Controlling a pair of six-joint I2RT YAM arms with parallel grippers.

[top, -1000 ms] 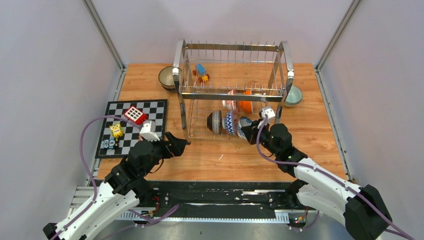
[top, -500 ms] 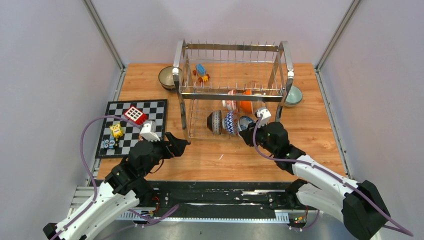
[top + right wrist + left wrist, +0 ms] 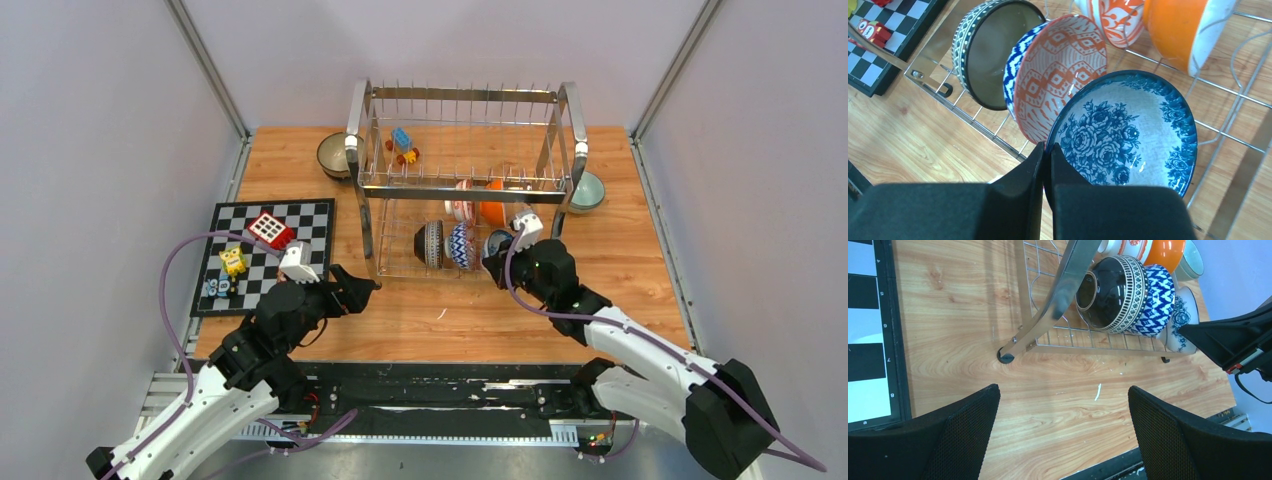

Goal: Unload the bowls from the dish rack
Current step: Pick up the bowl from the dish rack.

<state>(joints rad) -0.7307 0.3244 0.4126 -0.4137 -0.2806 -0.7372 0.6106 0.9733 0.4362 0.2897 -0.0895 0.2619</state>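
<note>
The chrome dish rack (image 3: 465, 95) stands at the back middle of the table. Its lower tier holds a dark striped bowl (image 3: 430, 243), a blue-white zigzag bowl (image 3: 459, 244) and a blue floral bowl (image 3: 1128, 125). An orange bowl (image 3: 492, 203) and a red patterned bowl (image 3: 461, 205) stand behind them. My right gripper (image 3: 1048, 150) is shut on the near rim of the blue floral bowl, one finger inside and one outside. My left gripper (image 3: 1063, 405) hangs open over bare wood by the rack's front left foot, holding nothing.
A brown bowl (image 3: 333, 154) sits on the table left of the rack and a mint green bowl (image 3: 588, 190) to its right. Toy blocks (image 3: 403, 143) lie under the rack's far side. A chequered board (image 3: 315, 212) with toys lies at the left.
My right gripper has shut on the blue floral bowl's rim. The left arm has not moved.
</note>
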